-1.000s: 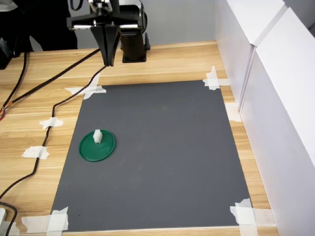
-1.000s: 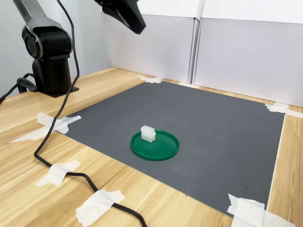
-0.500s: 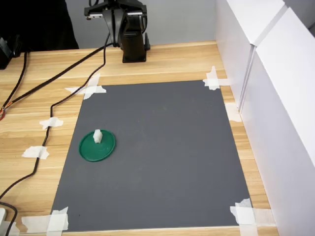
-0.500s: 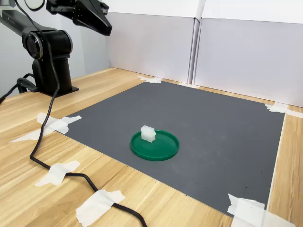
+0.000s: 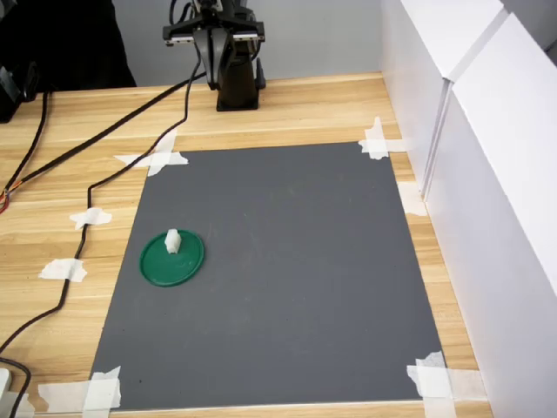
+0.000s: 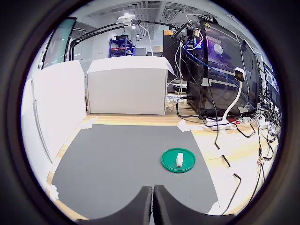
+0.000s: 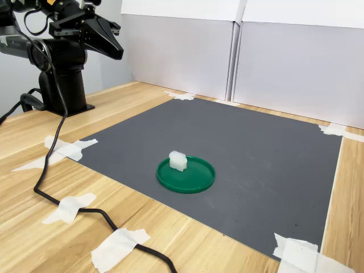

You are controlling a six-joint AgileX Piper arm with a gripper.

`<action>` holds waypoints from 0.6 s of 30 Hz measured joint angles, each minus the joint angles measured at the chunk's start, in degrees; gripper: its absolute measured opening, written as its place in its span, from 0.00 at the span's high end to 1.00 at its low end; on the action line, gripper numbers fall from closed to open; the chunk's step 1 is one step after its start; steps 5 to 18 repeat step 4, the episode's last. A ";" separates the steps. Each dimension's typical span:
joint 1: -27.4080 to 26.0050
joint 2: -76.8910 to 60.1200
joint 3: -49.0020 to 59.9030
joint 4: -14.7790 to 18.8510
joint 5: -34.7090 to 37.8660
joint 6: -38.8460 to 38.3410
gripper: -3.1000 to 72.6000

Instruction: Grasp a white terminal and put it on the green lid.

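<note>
Grey mat point(image 5: 278, 270) taped to the wooden table point(image 5: 296, 109), spread out well ahead of and below the gripper point(image 7: 114, 50); white panels point(image 7: 273, 62) walling the far edges. Black cable point(image 5: 96, 183) trailing from the arm's base across the wood, off to the side of the mat, pinned under tape pieces point(image 5: 63, 270).

Gripper tucked back high beside the arm's base, well apart from everything on the mat, fingers point(image 6: 140, 208) pressed together with only a thin seam between them in the wrist view, nothing held.

Green lid point(image 7: 186, 174) lying flat near the mat's edge on the first exterior view's left, far in front of the gripper. White terminal point(image 7: 177, 160) sitting on the lid, upright, close to the rim on the side nearer the arm in both exterior views, not centred. Placement judged complete.

Little left to spoil, yet some risk:
- Terminal perched near the rim; a knock to the table or a tug on the lid could tip it onto the mat.
- Loose cable running near the lid's side; any drag on it from arm movement might sweep toward the disc.
- Another descent with shut fingers could strike the block instead of straddling it.
</note>
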 joint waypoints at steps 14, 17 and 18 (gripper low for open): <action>0.00 0.00 0.17 0.00 -0.06 0.00 0.98; 0.00 0.00 0.17 0.00 -0.06 0.00 0.98; 0.00 0.00 0.17 0.00 -0.06 0.00 0.98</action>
